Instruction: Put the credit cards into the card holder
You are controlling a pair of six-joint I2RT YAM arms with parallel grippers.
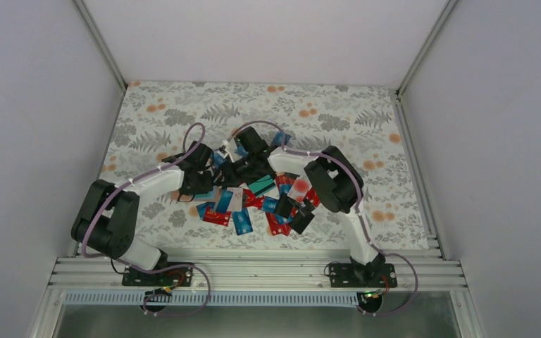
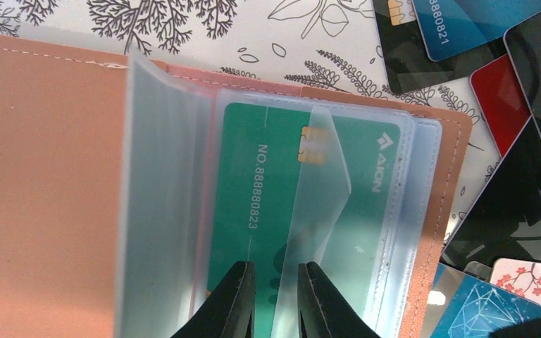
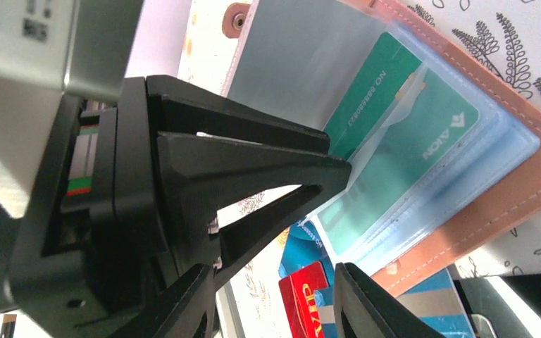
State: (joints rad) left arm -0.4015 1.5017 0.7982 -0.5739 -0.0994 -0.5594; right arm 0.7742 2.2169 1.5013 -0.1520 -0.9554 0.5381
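Floral-print table (image 1: 338,113), scattered credit cards (image 1: 243,222), open card holder (image 2: 42,211)

White walls (image 1: 268,35), floral-patterned tabletop (image 1: 366,113)

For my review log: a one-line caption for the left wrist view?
Left gripper reaches for a clear sleeve of the open card holder, a teal card already inside.

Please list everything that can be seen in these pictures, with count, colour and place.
card holder: one, tan-pink, lying open, clear sleeves showing
green card: one, green, inside a clear sleeve
loose cards: many, blue, red, black, teal, piled mid-table
tablecloth: one, white with grey leaves, covering the table
left hand: one, black, part open at a sleeve
right hand: one, black, open beside the holder
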